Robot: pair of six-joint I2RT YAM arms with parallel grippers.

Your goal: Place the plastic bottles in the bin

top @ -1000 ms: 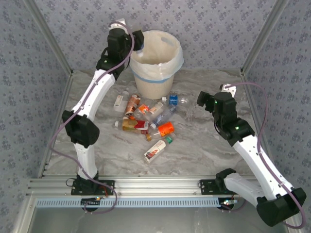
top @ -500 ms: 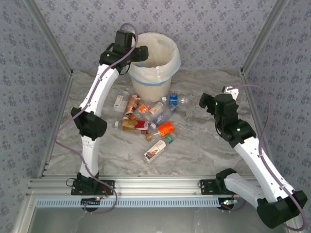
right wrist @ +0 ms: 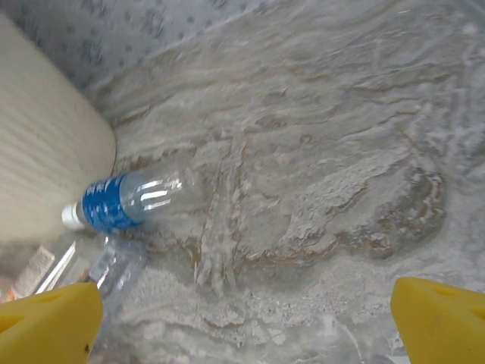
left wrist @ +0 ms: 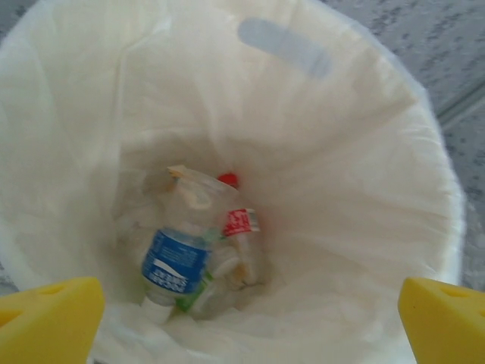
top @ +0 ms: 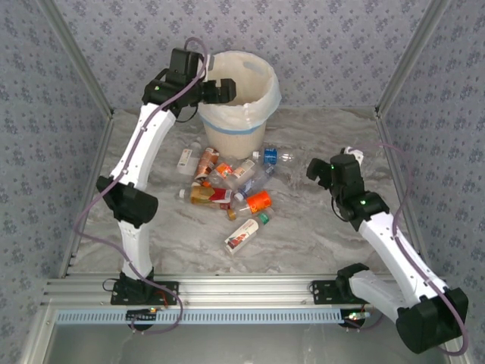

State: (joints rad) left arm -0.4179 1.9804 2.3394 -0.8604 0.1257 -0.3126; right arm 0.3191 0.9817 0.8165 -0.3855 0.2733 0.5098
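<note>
Marble-patterned table [top: 326, 227] fills the overhead view, with a loose heap of plastic bottles [top: 227, 186] lying just in front of the bin [top: 231, 133]. A white red-labelled bottle [top: 241, 236] lies apart from the heap, nearer the arm bases, and a clear blue-labelled bottle [top: 276, 157] lies at the heap's far right edge. The left gripper [top: 223, 89] hangs over the bin's left rim. The right gripper [top: 314, 168] is well above the table, to the right of the heap and clear of every bottle. The left wrist camera looks straight down into the bin's translucent bag [left wrist: 341, 189]. At the bottom lie a crumpled bottle with a blue label [left wrist: 176, 262] and, touching it, a red-capped bottle [left wrist: 239, 227]. The yellow fingertips [left wrist: 45, 318] stand wide apart at the lower corners with nothing between them. The right wrist camera shows that gripper's own yellow pads [right wrist: 443, 318] equally spread and empty above the marble. The blue-labelled bottle lies on its side ahead and to the left, its white cap near the bin's wall, with another clear bottle [right wrist: 114, 265] just beside it.
</note>
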